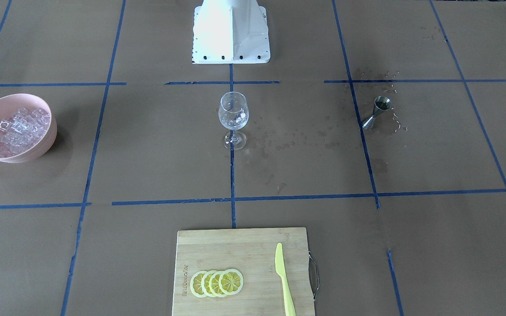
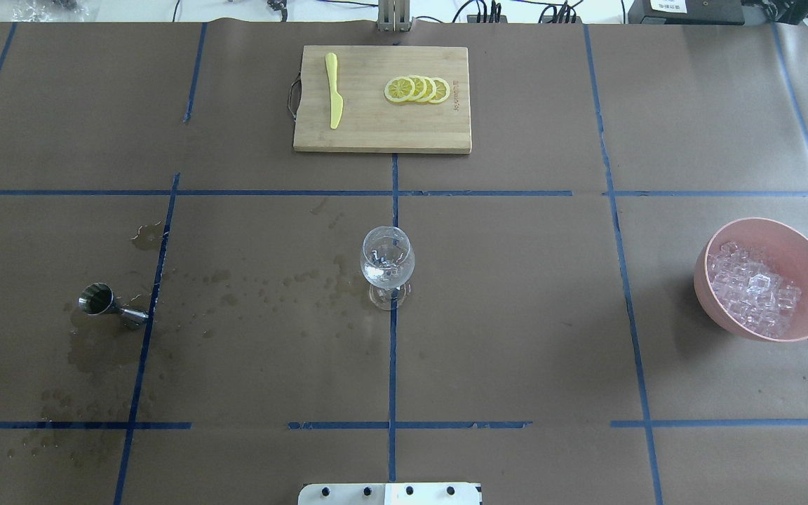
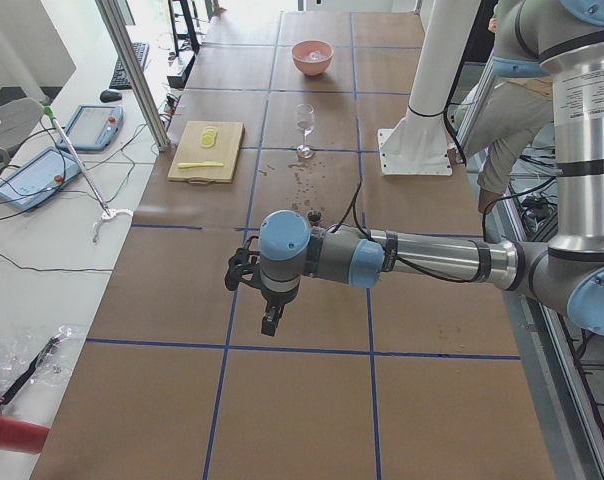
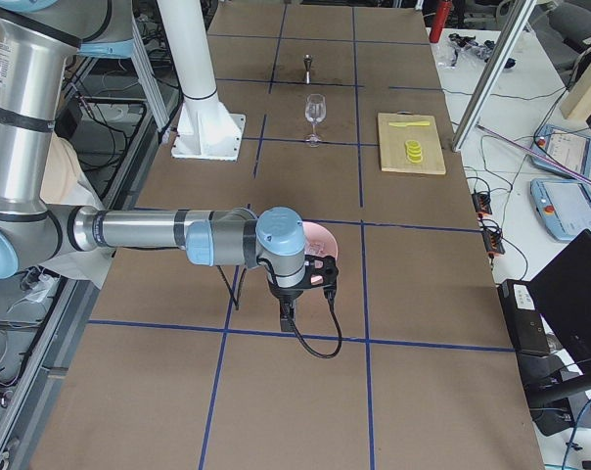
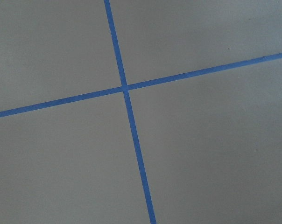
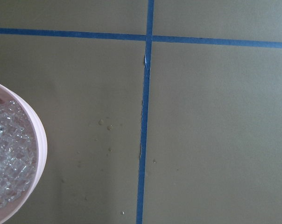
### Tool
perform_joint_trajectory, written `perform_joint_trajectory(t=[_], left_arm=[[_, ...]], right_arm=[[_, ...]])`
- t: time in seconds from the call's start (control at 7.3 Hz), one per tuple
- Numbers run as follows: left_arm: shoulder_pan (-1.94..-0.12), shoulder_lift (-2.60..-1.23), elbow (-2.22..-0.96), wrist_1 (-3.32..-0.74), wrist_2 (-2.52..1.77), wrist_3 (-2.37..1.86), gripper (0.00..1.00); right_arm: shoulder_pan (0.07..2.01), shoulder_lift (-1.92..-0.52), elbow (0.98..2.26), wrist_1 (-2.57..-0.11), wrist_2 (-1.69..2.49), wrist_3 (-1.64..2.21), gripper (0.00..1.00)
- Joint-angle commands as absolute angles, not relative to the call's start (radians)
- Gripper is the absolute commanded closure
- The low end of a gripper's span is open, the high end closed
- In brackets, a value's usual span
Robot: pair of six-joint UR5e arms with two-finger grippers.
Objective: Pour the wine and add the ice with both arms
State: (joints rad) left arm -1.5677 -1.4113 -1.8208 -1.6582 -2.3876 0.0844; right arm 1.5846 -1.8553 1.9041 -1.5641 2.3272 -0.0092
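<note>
A wine glass [image 1: 233, 117] stands upright at the table's middle, also seen from overhead [image 2: 387, 265]. Something clear glints low in its bowl; I cannot tell wine from cubes. A steel jigger [image 1: 377, 112] stands on wet paper on my left side [image 2: 104, 301]. A pink bowl [image 1: 47, 142] heaped with ice [image 1: 18, 128] sits on my right [image 2: 769, 221]. The left gripper [image 3: 268, 322] hangs over bare paper, far from the jigger. The right gripper [image 4: 288, 315] hangs beside the bowl [image 6: 40, 140]. I cannot tell whether either is open or shut.
A bamboo cutting board [image 2: 376, 130] with lemon slices [image 2: 418, 90] and a yellow knife [image 2: 334, 91] lies at the far edge. The white pedestal [image 1: 231, 33] stands at my base. Wet spots [image 2: 250, 287] run between jigger and glass.
</note>
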Motion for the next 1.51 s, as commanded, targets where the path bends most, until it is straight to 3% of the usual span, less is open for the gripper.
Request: perform_joint_trajectory(t=[0.0, 0.69, 0.96, 1.37], left_arm=[[-1.568, -1.411, -1.831, -1.690, -2.385, 0.086, 0.00], [-1.566, -1.407, -1.810, -1.867, -2.356, 0.084, 0.00], [-1.565, -1.407, -1.776, -2.057, -2.411, 0.075, 0.00], [-1.566, -1.405, -1.743, -2.324, -2.448, 0.057, 0.00]], right_arm=[[1.585, -1.856, 1.905, -1.565, 2.330, -0.008, 0.00], [1.585, -1.800, 1.916, -1.563, 2.333, -0.005, 0.00], [1.585, -1.795, 1.916, -1.510, 2.359, 0.047, 0.00], [1.583, -1.793, 1.902, -1.241, 2.362, 0.054, 0.00]])
